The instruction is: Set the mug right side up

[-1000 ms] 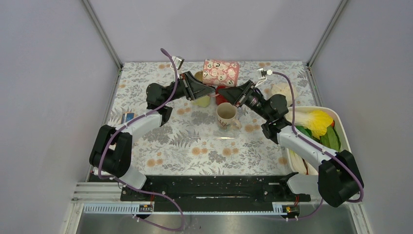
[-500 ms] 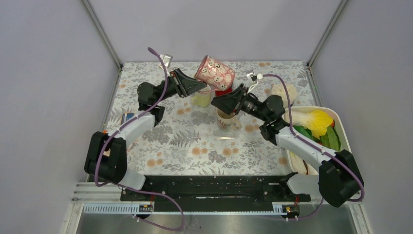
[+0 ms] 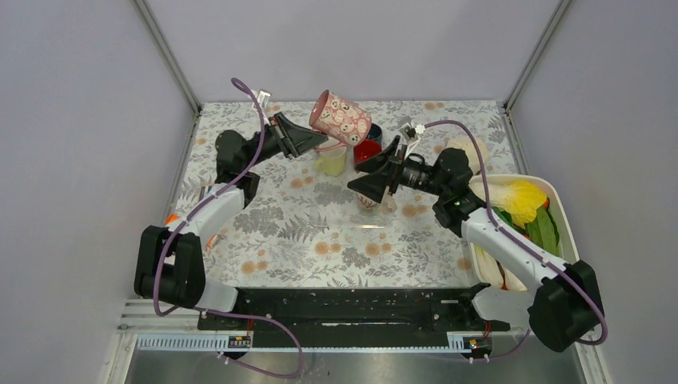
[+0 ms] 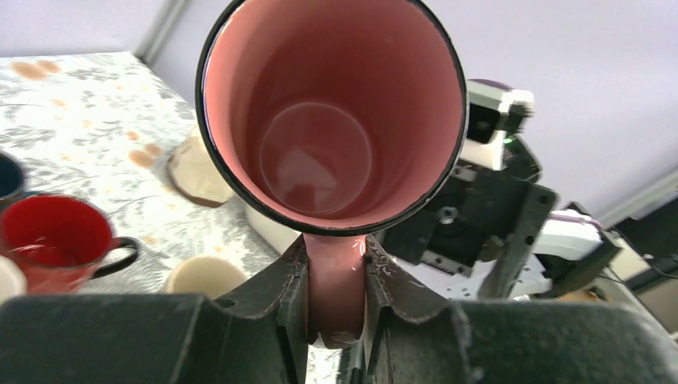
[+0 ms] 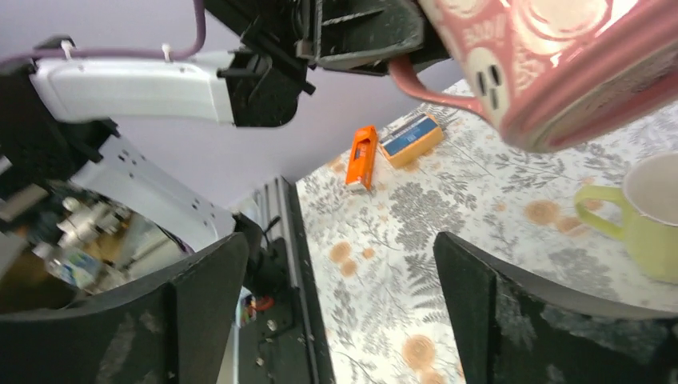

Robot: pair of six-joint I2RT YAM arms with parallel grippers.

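Observation:
A pink mug [image 3: 340, 118] with small white faces hangs in the air over the far middle of the table. It is tilted, its mouth turned toward the left arm. My left gripper [image 3: 317, 145] is shut on its handle. In the left wrist view the handle [image 4: 336, 276] sits pinched between both fingers, and the pink inside [image 4: 320, 144] faces the camera. My right gripper [image 3: 361, 183] stands open just near of the mug, apart from it, with nothing between its fingers. From the right wrist the mug [image 5: 560, 72] shows above the open right gripper [image 5: 344, 280].
Under the held mug stand a red mug [image 3: 368, 150] and a yellow-green mug [image 3: 332, 163]. A beige mug [image 3: 372, 198] is partly hidden under my right gripper. A white basket [image 3: 562, 210] of vegetables sits at the right. An orange item [image 5: 361, 157] and a blue box [image 5: 410, 138] lie left.
My right gripper has opened, let go of the pink mug and drawn back toward the near side. The left arm has swung the mug left and tilted it.

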